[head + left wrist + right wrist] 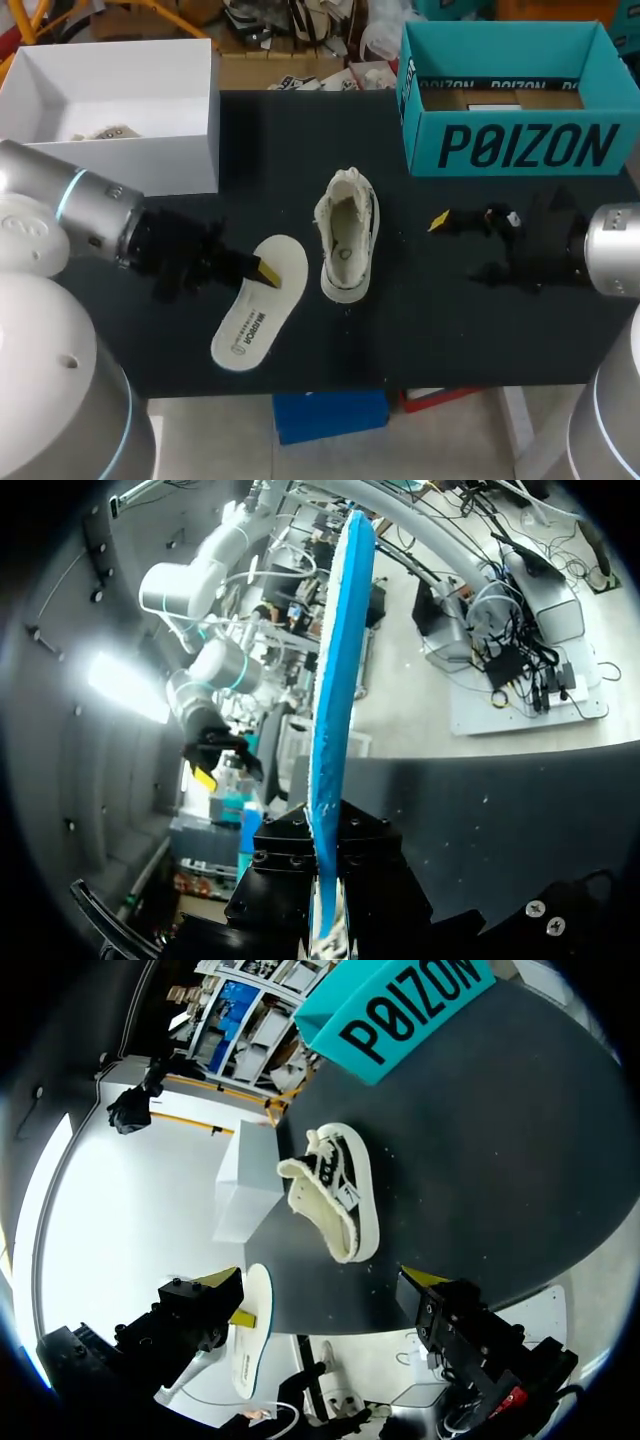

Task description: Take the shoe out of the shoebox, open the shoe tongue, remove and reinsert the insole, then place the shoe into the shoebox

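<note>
A white insole (258, 318) is held up above the table just left of the shoe, and my left gripper (264, 272) is shut on its upper edge. In the left wrist view the insole (338, 680) shows edge-on with a blue underside, running out from between the black fingers of the gripper (326, 885). The cream low-top shoe (347, 235) stands upright mid-table with its mouth open. My right gripper (455, 247) hangs open right of the shoe, holding nothing. From the right wrist, the gripper (325, 1295) faces the shoe (335, 1185) and the insole (250, 1335).
The teal shoebox (515, 148) stands open at the back right, also seen beyond the shoe (400, 1010). A white open box (160, 140) sits at the back left. The table's black top (420, 320) ends close below the insole.
</note>
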